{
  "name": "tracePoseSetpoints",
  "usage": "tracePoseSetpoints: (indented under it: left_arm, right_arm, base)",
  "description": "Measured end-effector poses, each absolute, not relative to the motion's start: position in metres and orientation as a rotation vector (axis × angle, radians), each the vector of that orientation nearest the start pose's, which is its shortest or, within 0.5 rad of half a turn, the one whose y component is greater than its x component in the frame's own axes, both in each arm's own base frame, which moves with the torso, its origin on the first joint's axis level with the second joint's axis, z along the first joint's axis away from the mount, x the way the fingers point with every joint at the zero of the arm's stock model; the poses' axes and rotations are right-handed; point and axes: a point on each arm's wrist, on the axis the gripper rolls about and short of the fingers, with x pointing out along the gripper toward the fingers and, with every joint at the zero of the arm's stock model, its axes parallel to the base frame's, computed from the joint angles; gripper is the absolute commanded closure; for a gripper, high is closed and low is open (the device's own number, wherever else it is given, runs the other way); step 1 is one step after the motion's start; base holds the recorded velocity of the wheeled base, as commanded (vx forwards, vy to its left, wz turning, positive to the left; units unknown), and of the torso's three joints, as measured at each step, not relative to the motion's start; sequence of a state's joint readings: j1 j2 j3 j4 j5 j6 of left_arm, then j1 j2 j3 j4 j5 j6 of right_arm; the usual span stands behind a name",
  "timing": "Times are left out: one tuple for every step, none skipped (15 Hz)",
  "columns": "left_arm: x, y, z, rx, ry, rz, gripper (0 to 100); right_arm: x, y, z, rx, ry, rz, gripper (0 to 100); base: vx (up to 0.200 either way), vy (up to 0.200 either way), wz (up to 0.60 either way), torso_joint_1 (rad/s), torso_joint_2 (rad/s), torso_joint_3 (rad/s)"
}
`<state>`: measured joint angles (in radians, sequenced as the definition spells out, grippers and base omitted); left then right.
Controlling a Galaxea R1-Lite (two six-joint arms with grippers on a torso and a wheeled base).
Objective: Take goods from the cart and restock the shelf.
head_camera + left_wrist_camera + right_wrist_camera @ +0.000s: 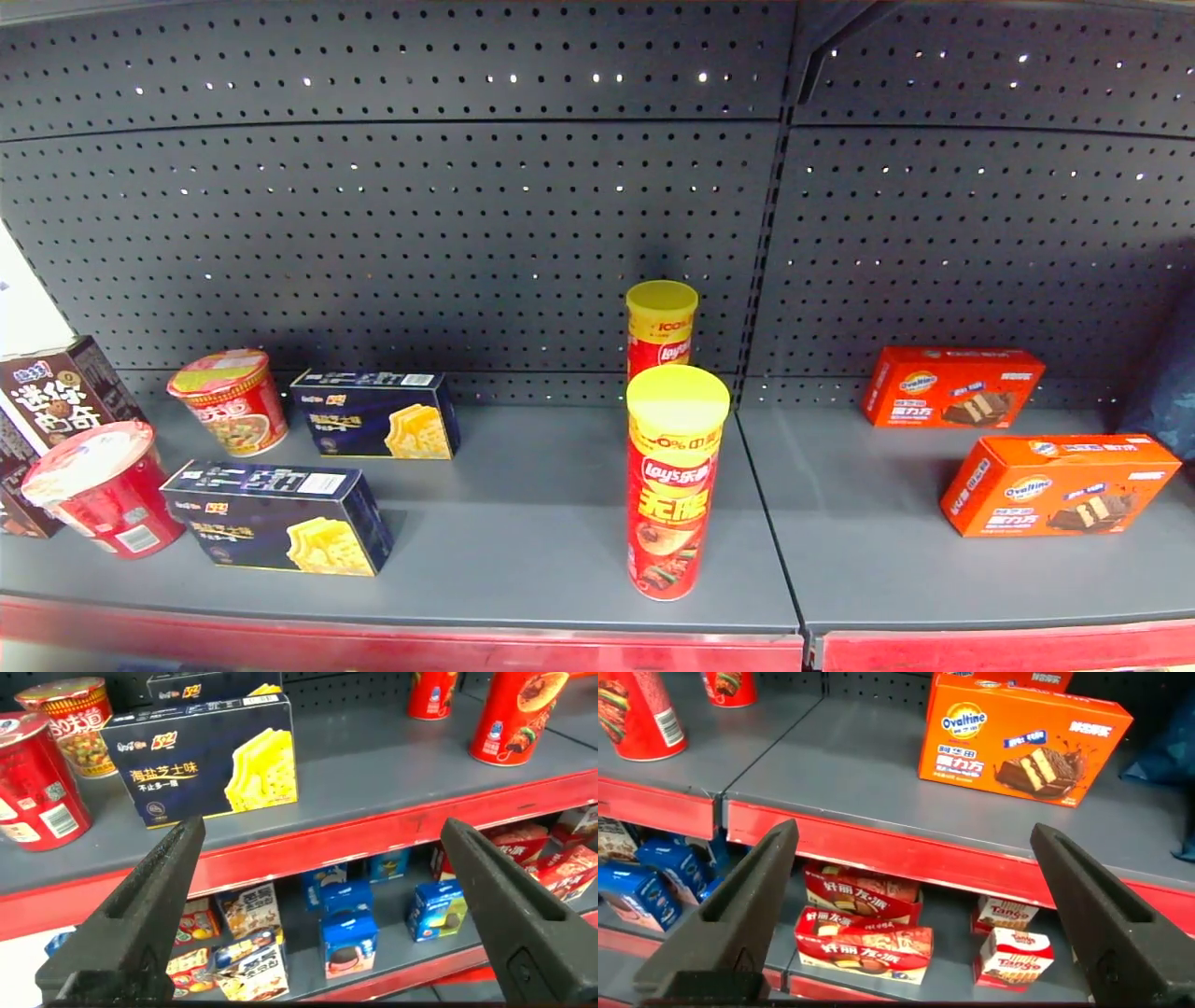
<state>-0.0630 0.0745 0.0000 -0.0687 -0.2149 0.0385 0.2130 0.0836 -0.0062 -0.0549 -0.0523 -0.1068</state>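
On the grey metal shelf board (523, 523), near its red front lip, stands a tall red chip can with a yellow lid (674, 481), which serves here as the marker. Straight behind the can is a second can of the same kind (660, 329). To the can's left lie a front dark blue cardboard box (280, 518) and a rear dark blue cardboard box (378, 413), both with yellow crackers pictured. Farther left are two red noodle cups, one forward (103, 487) and one back (229, 401). To the can's right, well apart from it, lie a front orange cardboard box (1060, 485) and a rear orange cardboard box (952, 385).

The left gripper (322, 826) hangs before and below the lip, left of the can, its fingers spread wide with nothing between them. The right gripper (913, 831) hangs likewise to the can's right, facing the lip near the front orange box, fingers apart and empty.

With both grippers empty, the step in hand looks like fetching stock from the cart. To do it well, pick goods that match a row already there. Carry each piece in above the lip and set it flat on the bare board either side of the can. Keep wide of the can: tall and narrow-based, it would likely topple at a nudge. Let go only once the piece rests on the board.
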Motion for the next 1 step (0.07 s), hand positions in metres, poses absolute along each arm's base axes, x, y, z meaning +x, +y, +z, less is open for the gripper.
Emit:
tracePoseSetpoints:
  left_arm:
    - [-0.0176, -0.0037, 0.0840, 0.038, 0.000, -0.278, 0]
  right_arm:
    - [-0.0158, -0.0046, 0.0845, -0.110, 0.014, 0.164, 0]
  base:
    - [0.000, 0.000, 0.00, 0.000, 0.00, 0.000]
